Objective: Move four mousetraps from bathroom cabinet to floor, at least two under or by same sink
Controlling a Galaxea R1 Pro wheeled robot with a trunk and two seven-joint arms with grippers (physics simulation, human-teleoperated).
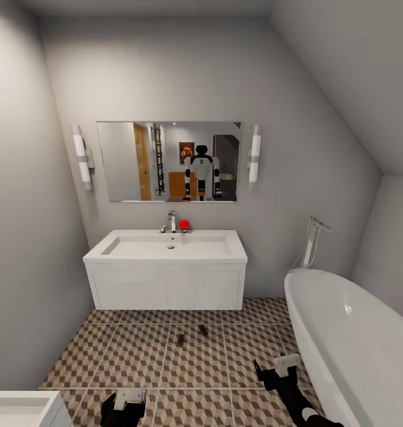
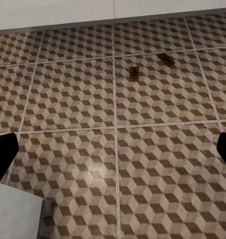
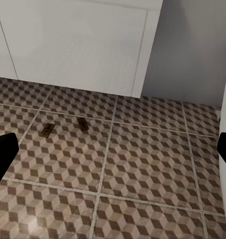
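A white sink (image 1: 166,246) on a wall-hung white vanity stands against the grey far wall, a chrome tap (image 1: 172,220) at its back edge with a small red ball (image 1: 184,225) just beside it. Above hangs a wide mirror (image 1: 169,161) flanked by two upright tube lamps; the mirror reflects a white-and-black robot and an orange-brown cabinet behind it. On the cube-patterned bathroom floor (image 1: 136,362), two mousetraps (image 1: 181,340) (image 1: 203,330) lie near each other just in front of the vanity. A white bathtub (image 1: 355,344) fills the right side. The left gripper (image 1: 125,404) and right gripper (image 1: 282,366) hover low over the tiles.
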